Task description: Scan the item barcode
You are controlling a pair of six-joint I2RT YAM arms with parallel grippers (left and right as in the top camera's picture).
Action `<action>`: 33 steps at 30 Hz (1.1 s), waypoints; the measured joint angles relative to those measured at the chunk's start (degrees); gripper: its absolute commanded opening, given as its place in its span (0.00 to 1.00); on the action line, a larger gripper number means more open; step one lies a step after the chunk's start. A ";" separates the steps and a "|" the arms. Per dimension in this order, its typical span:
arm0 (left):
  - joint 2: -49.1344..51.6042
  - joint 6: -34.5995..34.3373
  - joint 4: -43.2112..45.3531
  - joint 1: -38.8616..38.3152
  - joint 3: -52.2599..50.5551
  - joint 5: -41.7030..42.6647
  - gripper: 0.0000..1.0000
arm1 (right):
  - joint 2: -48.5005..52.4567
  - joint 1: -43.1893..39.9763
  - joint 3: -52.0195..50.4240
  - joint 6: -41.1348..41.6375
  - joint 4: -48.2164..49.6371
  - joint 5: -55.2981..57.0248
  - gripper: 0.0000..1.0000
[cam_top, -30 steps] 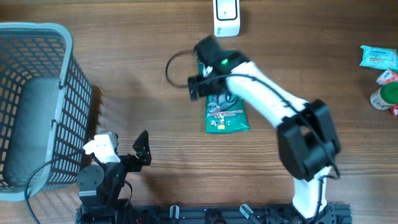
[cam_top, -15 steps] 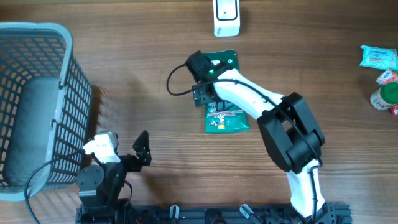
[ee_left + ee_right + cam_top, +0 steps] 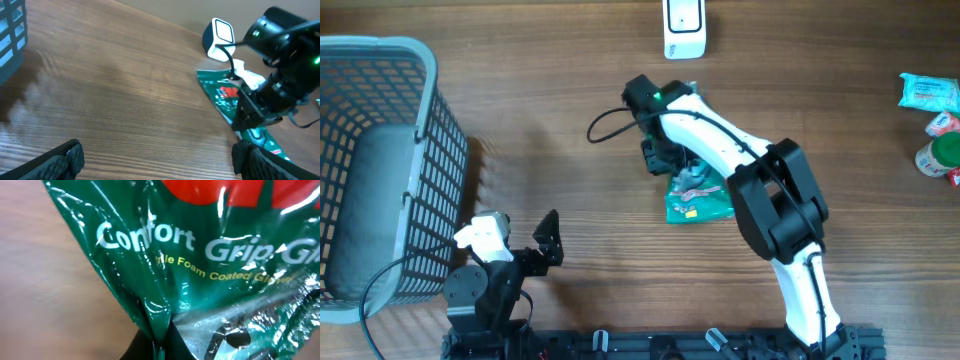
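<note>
On a wooden table (image 3: 520,110), well right of a grey basket (image 3: 425,60), a green packet (image 3: 702,203) lies just below the white scanner (image 3: 684,28). Its edge is pinched by the closed right gripper (image 3: 665,158), probably for lifting to the scanner. The left gripper (image 3: 518,240) is parked, spread wide and empty.

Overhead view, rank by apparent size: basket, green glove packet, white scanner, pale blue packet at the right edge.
1. basket, by far.
2. green packet, partly covered by the right arm.
3. white scanner and pale blue packet: these look alike, and the frame's top crops the scanner, so unranked.
</note>
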 measured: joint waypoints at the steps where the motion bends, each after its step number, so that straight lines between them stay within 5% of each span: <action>1: 0.00 -0.02 0.00 0.00 0.00 0.00 1.00 | -0.13 -0.59 1.33 -4.72 -1.27 -6.88 0.05; 9: 0.00 0.00 0.00 0.02 0.00 0.00 1.00 | -6.36 -7.34 2.16 -38.75 -15.32 -49.68 0.05; 16: 0.00 0.00 0.04 0.00 0.00 0.00 1.00 | -7.17 -11.15 -16.06 -48.13 3.43 -72.19 0.04; 22: 0.00 -0.02 0.02 0.02 0.00 -0.02 1.00 | -7.15 -10.91 -30.99 -31.91 34.51 -84.87 0.04; 25: 0.00 0.00 0.00 0.00 0.00 0.00 1.00 | -7.15 -11.02 -31.65 -20.13 40.13 -83.30 0.04; 29: 0.00 0.00 0.02 0.02 0.00 0.00 1.00 | -7.30 -12.37 -30.42 -12.87 39.17 -79.41 0.05; 33: 0.00 -0.02 0.02 0.02 0.00 0.00 1.00 | -11.54 -14.45 -26.73 -10.95 26.53 -62.62 0.05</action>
